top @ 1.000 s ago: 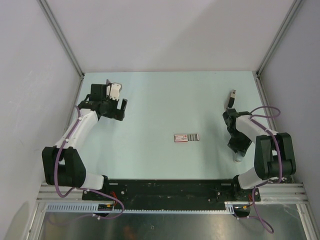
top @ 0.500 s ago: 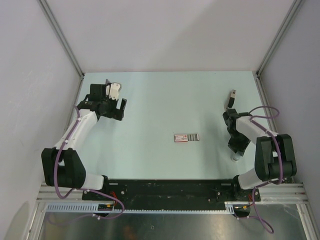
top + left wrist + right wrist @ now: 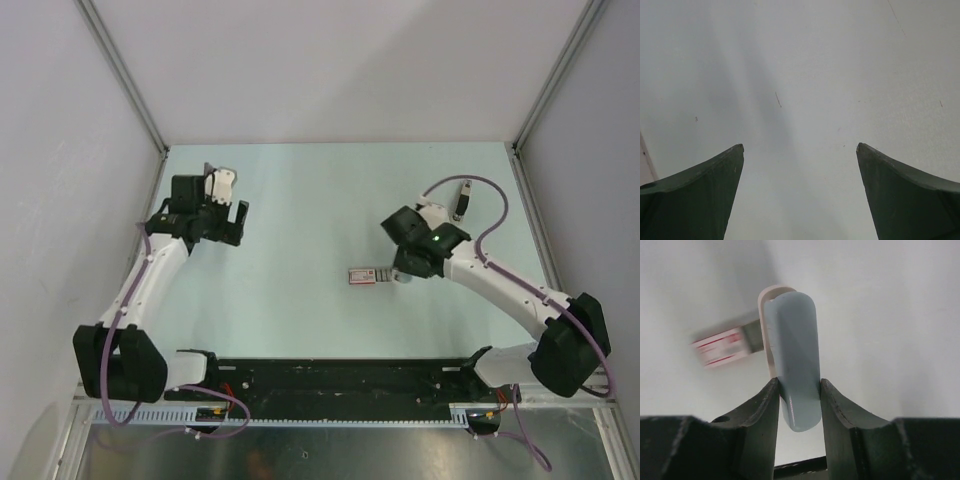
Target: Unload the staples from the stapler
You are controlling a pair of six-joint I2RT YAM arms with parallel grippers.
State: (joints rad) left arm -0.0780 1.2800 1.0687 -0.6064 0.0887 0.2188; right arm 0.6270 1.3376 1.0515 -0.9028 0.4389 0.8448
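The right gripper pinches the smooth, rigid stapler by its sides near bench centre. The left gripper gapes empty. The staples seem light and brittle.

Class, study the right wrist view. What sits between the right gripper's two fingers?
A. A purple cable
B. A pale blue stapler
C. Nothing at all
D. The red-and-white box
B: the right gripper has a finger pressed against each side of the pale blue stapler, while the red-and-white box lies apart, behind it and untouched.
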